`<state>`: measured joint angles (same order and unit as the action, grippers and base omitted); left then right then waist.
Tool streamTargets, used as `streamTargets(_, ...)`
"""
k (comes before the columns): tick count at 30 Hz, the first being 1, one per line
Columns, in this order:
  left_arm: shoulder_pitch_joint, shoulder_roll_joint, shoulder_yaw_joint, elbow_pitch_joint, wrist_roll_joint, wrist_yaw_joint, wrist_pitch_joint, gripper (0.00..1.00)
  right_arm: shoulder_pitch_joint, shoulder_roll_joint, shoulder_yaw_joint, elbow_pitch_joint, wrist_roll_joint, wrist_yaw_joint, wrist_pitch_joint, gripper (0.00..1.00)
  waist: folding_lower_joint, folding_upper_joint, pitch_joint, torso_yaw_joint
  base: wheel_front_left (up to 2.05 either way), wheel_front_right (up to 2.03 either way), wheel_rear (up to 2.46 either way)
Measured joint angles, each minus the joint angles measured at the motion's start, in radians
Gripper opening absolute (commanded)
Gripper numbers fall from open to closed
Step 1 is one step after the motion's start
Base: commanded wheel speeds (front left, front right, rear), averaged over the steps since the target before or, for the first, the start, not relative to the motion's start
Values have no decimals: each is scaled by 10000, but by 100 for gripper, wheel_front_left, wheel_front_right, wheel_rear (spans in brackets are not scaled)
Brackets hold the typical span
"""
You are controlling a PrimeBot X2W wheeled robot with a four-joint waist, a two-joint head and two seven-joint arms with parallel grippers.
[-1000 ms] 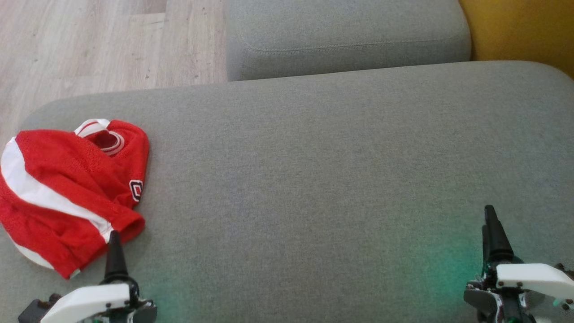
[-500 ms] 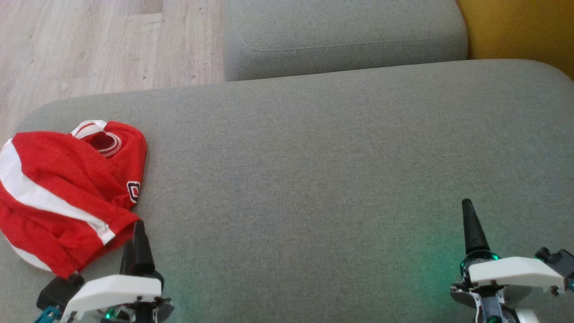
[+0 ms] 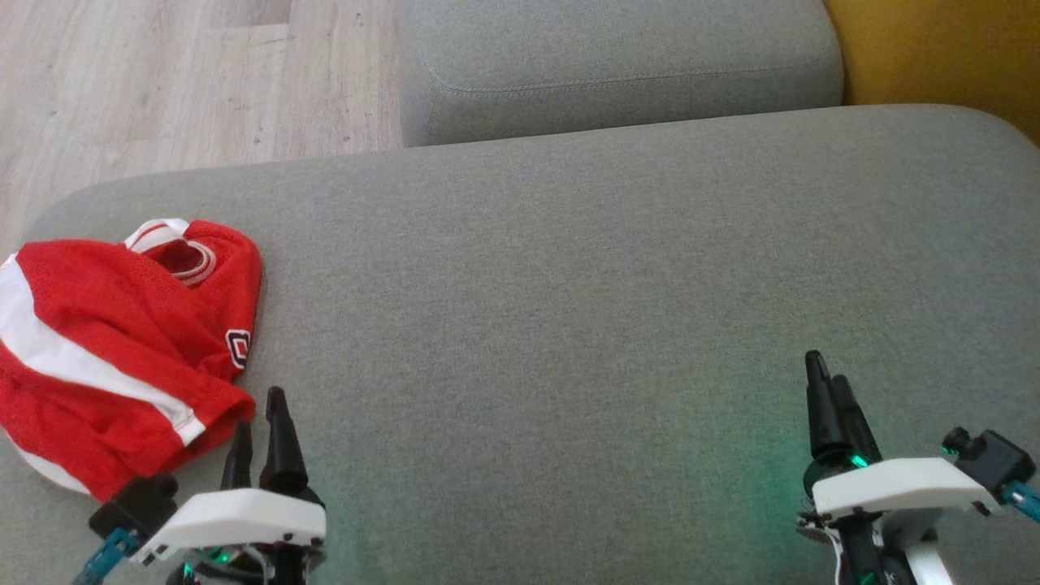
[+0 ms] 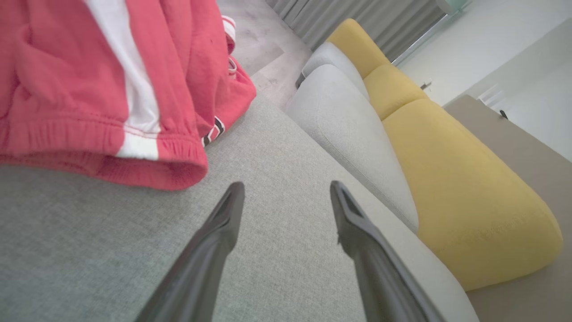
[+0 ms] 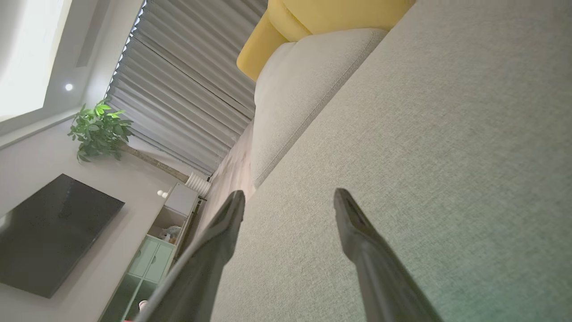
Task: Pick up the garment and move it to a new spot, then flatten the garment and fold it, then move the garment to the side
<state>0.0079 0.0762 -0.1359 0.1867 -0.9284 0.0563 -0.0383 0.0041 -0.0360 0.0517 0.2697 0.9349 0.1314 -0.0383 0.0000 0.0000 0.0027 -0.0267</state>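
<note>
The garment (image 3: pixel 122 349) is a crumpled red piece with white stripes and an elastic hem, lying at the left end of the grey seat cushion (image 3: pixel 569 284). My left gripper (image 3: pixel 260 410) hovers just right of the garment's near hem, open and empty. In the left wrist view the garment (image 4: pixel 89 89) lies up and to the left of my left gripper (image 4: pixel 287 185), apart from both fingers. Low on the right, my right gripper (image 3: pixel 825 370) is open over bare cushion. The right wrist view has my right gripper (image 5: pixel 289 193) spread wide with nothing between the fingers.
A second grey cushion (image 3: pixel 617 65) lies beyond the seat, with a yellow cushion (image 3: pixel 942 57) at the far right. Pale wood floor (image 3: pixel 162 81) runs past the seat's left and far edges. A dark screen (image 5: pixel 53 232) and a plant (image 5: pixel 98 129) stand far off.
The left gripper has slid right along the garment's near hem and turned so both fingers show. The right gripper has moved left and slightly forward. The garment lies still.
</note>
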Motion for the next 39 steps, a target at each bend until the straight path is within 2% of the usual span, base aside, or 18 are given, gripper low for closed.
streamTargets(33,-130,585,-1597,-895,4142,1639,-1014,100,-158,-29,832,-127,-4447,0,-1001,100,0,0,26,-66,0,0,0)
streamTargets(39,-125,604,-1634,-830,4644,1733,-1143,100,-159,-33,859,-98,-4771,0,-1126,100,0,0,-7,-100,0,0,0)
